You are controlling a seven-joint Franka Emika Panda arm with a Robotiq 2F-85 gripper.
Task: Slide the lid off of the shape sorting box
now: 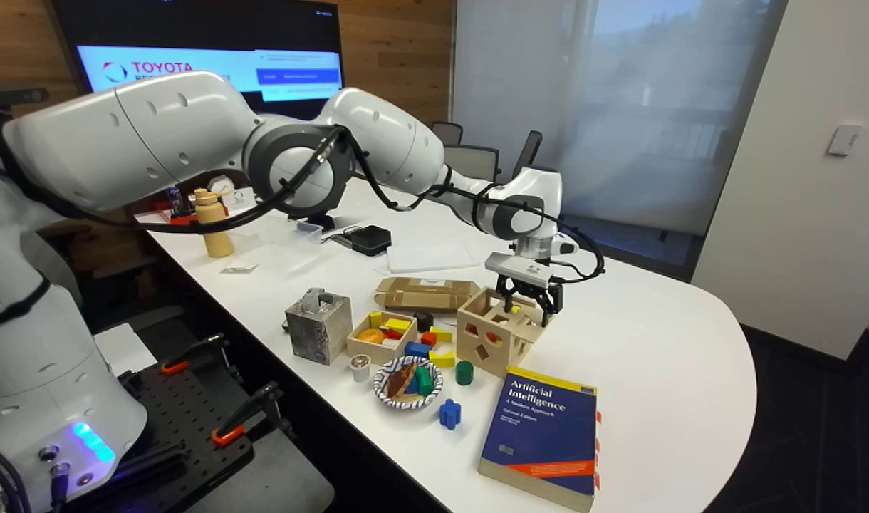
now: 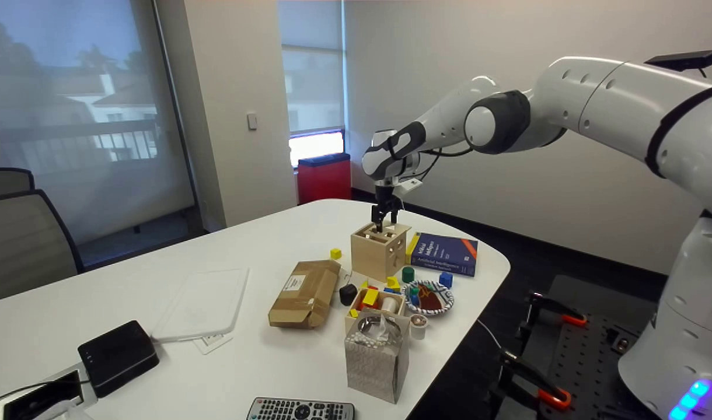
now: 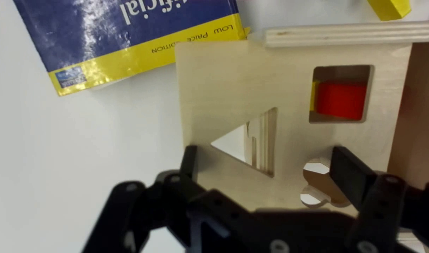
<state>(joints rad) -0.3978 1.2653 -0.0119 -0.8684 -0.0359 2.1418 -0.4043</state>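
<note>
Atop shape sorting box (image 2: 367,258), lid (image 3: 292,135) juts past one side; pincer (image 3: 264,158) spread apart over lid.

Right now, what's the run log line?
lid: partly off | shape sorting box: partly uncovered | gripper: open, over lid | status: unfinished

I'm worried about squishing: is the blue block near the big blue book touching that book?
Apart. In an exterior view, a strip of white table shows between the blue block and the book.
</note>
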